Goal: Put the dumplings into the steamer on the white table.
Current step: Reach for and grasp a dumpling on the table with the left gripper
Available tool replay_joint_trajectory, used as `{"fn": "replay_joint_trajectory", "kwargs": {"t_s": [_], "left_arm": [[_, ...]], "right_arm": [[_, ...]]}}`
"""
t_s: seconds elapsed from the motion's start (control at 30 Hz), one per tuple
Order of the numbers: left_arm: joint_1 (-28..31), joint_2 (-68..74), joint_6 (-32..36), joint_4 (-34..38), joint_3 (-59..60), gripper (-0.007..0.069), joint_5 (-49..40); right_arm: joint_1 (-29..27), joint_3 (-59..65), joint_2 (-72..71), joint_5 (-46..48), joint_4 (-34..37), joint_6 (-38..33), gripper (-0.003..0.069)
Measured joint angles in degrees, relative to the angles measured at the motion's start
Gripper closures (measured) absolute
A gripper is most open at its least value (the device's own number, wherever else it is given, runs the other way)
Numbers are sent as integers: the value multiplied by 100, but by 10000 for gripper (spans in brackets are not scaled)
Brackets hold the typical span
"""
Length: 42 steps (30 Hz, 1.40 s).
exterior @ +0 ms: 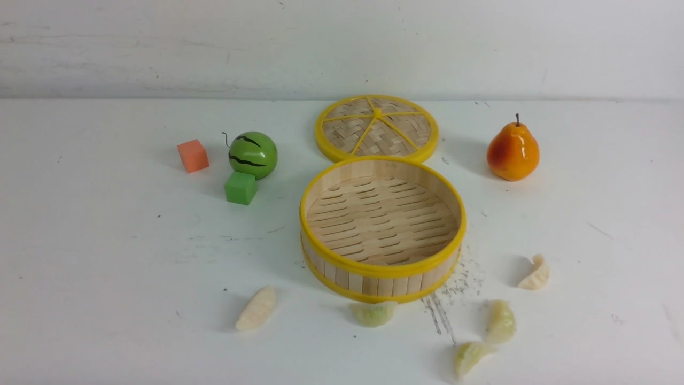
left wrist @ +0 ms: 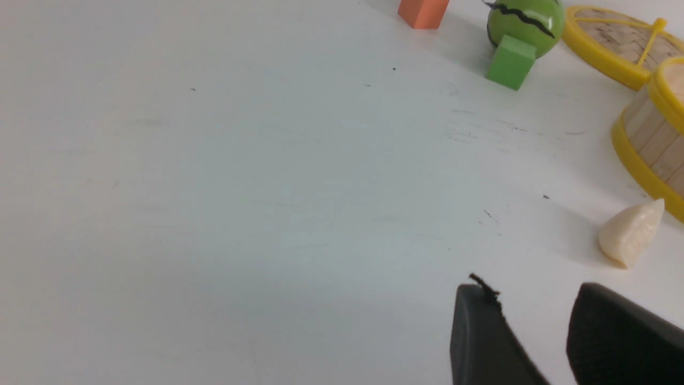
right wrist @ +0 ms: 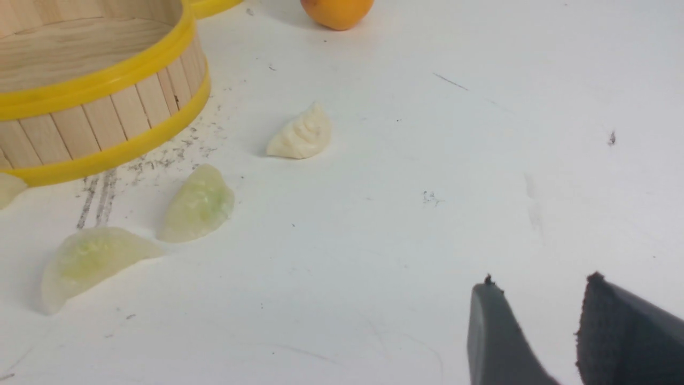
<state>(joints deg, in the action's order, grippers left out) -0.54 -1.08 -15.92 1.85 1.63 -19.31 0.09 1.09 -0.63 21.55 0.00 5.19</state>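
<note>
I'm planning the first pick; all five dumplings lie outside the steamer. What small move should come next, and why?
Probably ease the left gripper toward the cream dumpling just ahead of it: its fingers stand apart and empty, and that dumpling lies alone on the table, clear of the steamer wall.

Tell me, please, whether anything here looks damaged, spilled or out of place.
Nothing is spilled or toppled. The white table carries dark scratch marks beside the near wall of the round bamboo steamer, and the left gripper has a black pad that looks frayed at its tip.
</note>
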Motion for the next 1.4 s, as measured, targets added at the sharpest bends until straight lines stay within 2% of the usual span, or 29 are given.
{"fn": "replay_joint_trajectory", "kwargs": {"t_s": [0.13, 0.27, 0.3, 0.37, 0.4, 0.43, 0.5, 0.6, 0.73, 0.8, 0.9, 0.97, 1.0, 1.03, 1.17, 1.3, 1.4], "left_arm": [[0, 0, -487, 670, 0, 387, 170], [0, 0, -1526, 2146, 0, 387, 206], [0, 0, -1526, 2146, 0, 387, 206], [0, 0, -2124, 3093, 0, 387, 210], [0, 0, -2159, 3155, 0, 387, 210], [0, 0, -2356, 3623, 0, 387, 216], [0, 0, -2411, 3908, 0, 387, 235], [0, 0, -2449, 4070, 0, 387, 254], [0, 0, -2467, 4281, 0, 387, 242], [0, 0, -2451, 4680, 0, 387, 182], [0, 0, -2094, 5114, -38, 387, 13], [0, 0, -1383, 5273, -300, 387, -304], [0, 0, -1301, 5280, -338, 387, -304], [0, 0, -700, 5297, -629, 387, -490], [0, 59, 707, 5021, -1566, 387, -939], [0, 833, 1145, 3955, -2544, 387, -1737], [0, 2003, 1196, 2773, -3477, 387, -2855]], "right_arm": [[0, 0, 0, 0, 38, 0, 419], [0, 0, 0, -8, 521, 27, 419], [0, 0, 0, -6, 575, 37, 419], [0, 0, 0, -20, 1609, 462, 419], [0, 5, 0, -26, 1609, 515, 419], [0, 27, 0, -25, 2512, 944, 419], [0, 47, 0, -25, 3754, 1629, 419], [0, 47, 0, -81, 4927, 2128, 419], [0, 47, 0, -192, 5303, 2153, 419], [0, 47, 0, -352, 5427, 2135, 419], [0, 47, 0, -362, 5555, 2042, 419], [0, 5, 0, -334, 5610, 1659, 419], [0, -20, 0, -319, 5610, 1607, 419], [0, -164, 0, -284, 5610, 1081, 424], [0, -930, 21, -279, 5617, -519, 479], [0, -1928, 688, -194, 5555, -1981, 605], [0, -2850, 1812, 346, 5200, -3143, 678]]}}
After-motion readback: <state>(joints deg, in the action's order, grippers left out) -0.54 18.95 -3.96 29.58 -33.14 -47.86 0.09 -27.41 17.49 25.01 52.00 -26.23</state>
